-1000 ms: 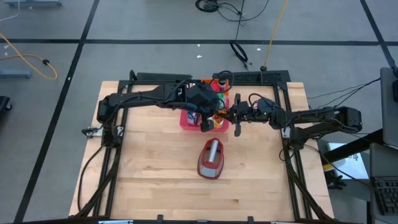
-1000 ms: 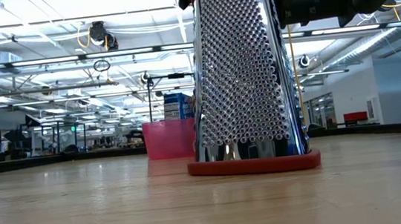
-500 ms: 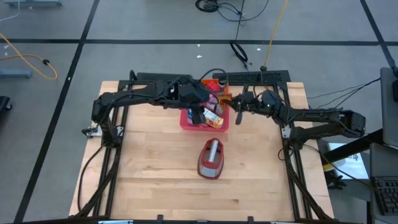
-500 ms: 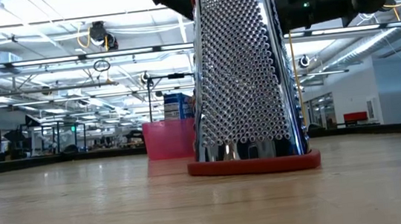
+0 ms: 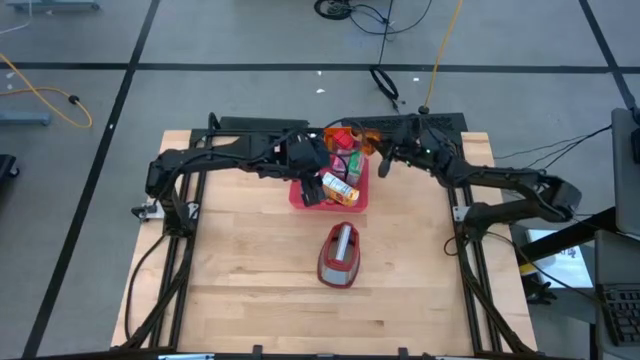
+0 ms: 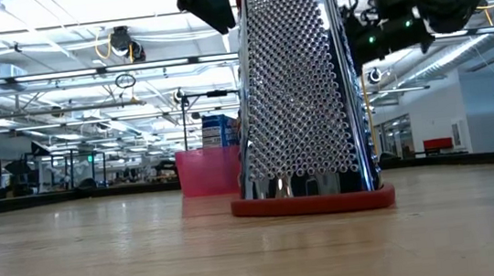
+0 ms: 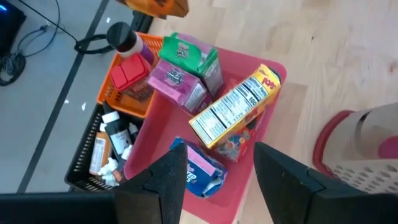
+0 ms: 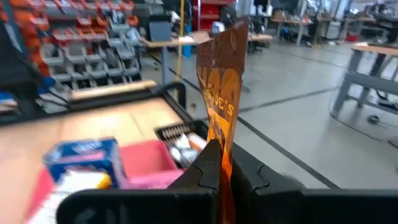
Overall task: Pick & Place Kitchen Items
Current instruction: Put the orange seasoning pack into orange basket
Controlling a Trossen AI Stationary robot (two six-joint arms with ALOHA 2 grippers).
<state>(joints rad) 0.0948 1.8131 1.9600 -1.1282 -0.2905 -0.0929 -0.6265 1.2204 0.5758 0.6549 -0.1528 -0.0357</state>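
The table (image 5: 250,290) is of light wood, and both arms reach over its far part. The grater (image 5: 340,254) stands behind the two grippers, toward the near side of the table; in the low view it stands upright and fills the middle of the picture.

The pink bin (image 7: 264,124) lies directly under the left gripper (image 7: 214,177). The fingers (image 7: 163,183) of this gripper are spread apart and hold nothing; they hang well above the bin. Beyond the bin is an orange basket (image 7: 144,102), and beside that a black tray (image 7: 93,155) with small bottles.

Inside the bin, the yellow carton (image 7: 235,113) lies on its side just ahead of the left fingers. Its long axis runs slanted across the bin, with one end toward the fingers and the other end resting against the bin wall on the grater side. The blue carton (image 7: 198,171) lies between the left fingers, crumpled, directly below them. Farther ahead, the pink carton (image 7: 177,84) and the green carton (image 7: 186,53) stand side by side, touching.

The right gripper (image 8: 217,177) is beside the far right corner of the bin, raised above the table. Its fingers are clenched on the orange packet (image 8: 222,99), which sticks out from the fingers, with its long axis roughly level.
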